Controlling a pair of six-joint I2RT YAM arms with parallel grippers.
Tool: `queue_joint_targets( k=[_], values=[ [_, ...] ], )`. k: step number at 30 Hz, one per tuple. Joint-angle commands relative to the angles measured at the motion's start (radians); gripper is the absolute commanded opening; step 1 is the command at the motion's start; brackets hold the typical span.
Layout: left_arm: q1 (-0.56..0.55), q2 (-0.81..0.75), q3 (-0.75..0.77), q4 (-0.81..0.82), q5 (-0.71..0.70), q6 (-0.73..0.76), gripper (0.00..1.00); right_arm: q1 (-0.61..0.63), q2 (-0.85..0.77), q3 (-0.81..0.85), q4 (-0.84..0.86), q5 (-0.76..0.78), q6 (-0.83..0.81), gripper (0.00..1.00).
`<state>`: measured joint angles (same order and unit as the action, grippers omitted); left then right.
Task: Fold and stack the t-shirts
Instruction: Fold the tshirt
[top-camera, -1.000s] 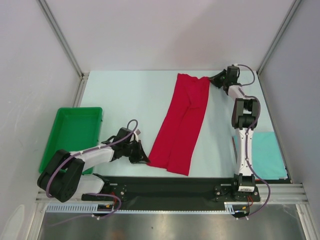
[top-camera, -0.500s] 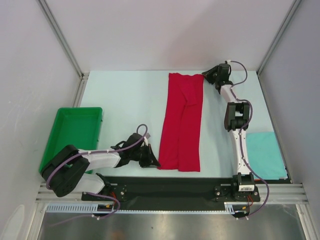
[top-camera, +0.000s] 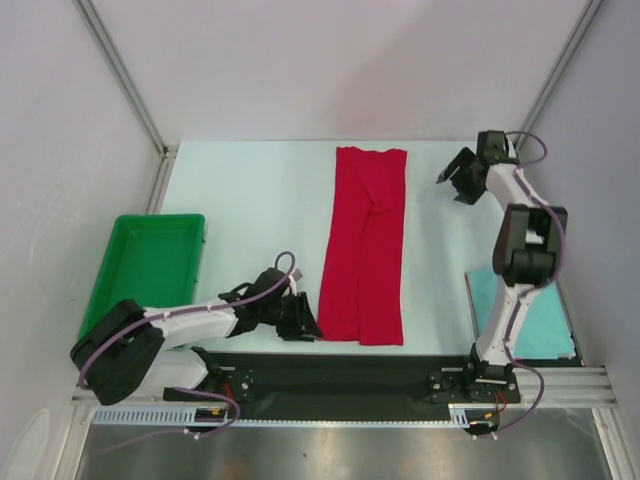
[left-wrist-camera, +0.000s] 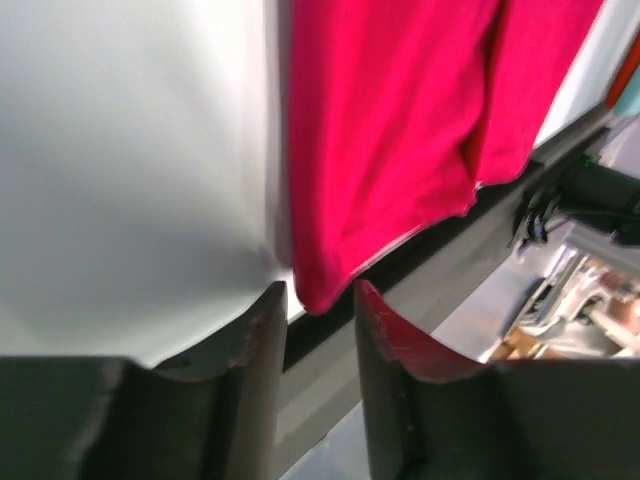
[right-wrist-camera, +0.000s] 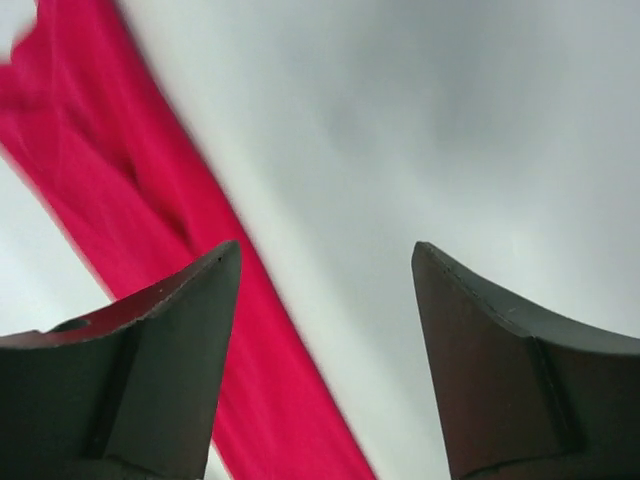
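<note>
The bright red cloth t-shirt (top-camera: 365, 245) lay as a long strip from the table (top-camera: 250, 200)'s far edge to its near edge. The folded pale teal t-shirt (top-camera: 545, 325) sat at the near right corner. The left gripper (left-wrist-camera: 320, 292) stood slightly parted at the strip's near-left corner, the right gripper (right-wrist-camera: 325, 250) wide apart near the far edge.

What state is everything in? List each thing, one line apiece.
Red shirt: folded into a long strip, flat on the table.
Teal shirt: folded rectangle, partly behind the right arm.
Green tray: upright, at the left side.
Left gripper: open, red shirt's corner between its tips.
Right gripper: open, holding nothing.
</note>
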<state>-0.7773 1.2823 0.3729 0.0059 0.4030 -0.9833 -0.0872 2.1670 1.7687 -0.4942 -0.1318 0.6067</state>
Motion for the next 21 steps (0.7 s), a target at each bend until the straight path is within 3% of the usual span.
queue_joint_targets(
  k=[1, 3, 4, 7, 11, 14, 18, 21],
  values=[
    [-0.008, -0.104, 0.073, -0.115, 0.017, 0.066, 0.44, 0.058, -0.342, -0.314, -0.064, -0.064, -0.068, 0.74],
    [-0.008, -0.116, 0.092, -0.185, 0.001, 0.092, 0.56, 0.079, -0.458, -0.461, -0.053, -0.112, -0.059, 0.72],
    [-0.007, -0.118, 0.113, -0.210, -0.006, 0.121, 0.59, 0.124, -0.575, -0.603, -0.053, -0.149, -0.059, 0.71],
    [-0.007, -0.086, 0.124, -0.250, 0.002, 0.164, 0.66, 0.203, -0.738, -0.779, -0.082, -0.202, -0.062, 0.69],
    [0.001, -0.006, 0.146, -0.267, 0.007, 0.212, 0.66, 0.335, -1.031, -1.049, -0.132, -0.233, -0.007, 0.65],
    [0.012, 0.034, 0.170, -0.290, -0.013, 0.256, 0.65, 0.359, -1.201, -1.171, -0.184, -0.245, 0.045, 0.59],
    [0.038, 0.077, 0.169, -0.270, 0.002, 0.290, 0.60, 0.382, -1.312, -1.285, -0.191, -0.281, 0.110, 0.56],
    [0.061, 0.094, 0.172, -0.248, 0.022, 0.304, 0.56, 0.400, -1.302, -1.342, -0.143, -0.322, 0.136, 0.57]
  ],
)
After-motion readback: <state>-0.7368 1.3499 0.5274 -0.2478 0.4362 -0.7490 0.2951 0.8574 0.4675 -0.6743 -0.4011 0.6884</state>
